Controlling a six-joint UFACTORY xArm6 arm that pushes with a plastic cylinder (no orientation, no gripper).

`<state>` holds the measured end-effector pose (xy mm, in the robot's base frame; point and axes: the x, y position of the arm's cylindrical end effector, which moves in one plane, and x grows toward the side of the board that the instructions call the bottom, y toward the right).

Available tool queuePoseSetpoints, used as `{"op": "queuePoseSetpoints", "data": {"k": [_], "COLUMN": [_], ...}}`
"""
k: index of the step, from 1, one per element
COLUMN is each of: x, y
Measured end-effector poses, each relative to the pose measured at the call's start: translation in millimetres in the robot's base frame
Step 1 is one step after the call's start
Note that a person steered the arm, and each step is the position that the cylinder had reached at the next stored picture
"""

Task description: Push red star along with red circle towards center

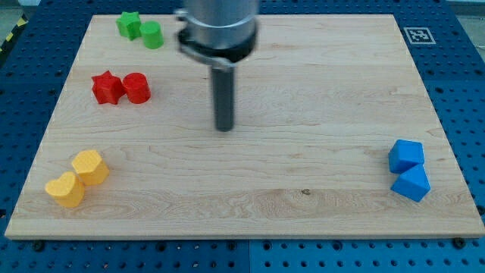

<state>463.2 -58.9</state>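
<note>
The red star [107,87] and red circle [137,88] sit touching, side by side, in the upper left of the frame on the desk [303,98]; the star lies to the view's left of the circle. My tip [224,127] rests near the frame's centre, well apart from both and to their right. The arm carries no fingers, only a rod, so nothing is gripped. Judged from this layout, the tip must pass around to the star's left side, so one push drives both toward centre. Green, yellow and blue pairs occupy other corners.
</note>
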Motion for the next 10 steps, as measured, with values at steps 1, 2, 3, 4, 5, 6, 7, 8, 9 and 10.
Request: {"op": "queuePoseSetpoints", "data": {"k": [1, 2, 3, 4, 5, 6, 7, 8, 9, 10], "x": [0.0, -7.1, -61.2, -75.0, -80.9, -81.8, -80.0, -80.1, -73.2, -41.1], "y": [-85.0, -156.6, -198.0, -205.9, -203.6, -168.8, -121.8, -73.7, -21.6, 27.1]}}
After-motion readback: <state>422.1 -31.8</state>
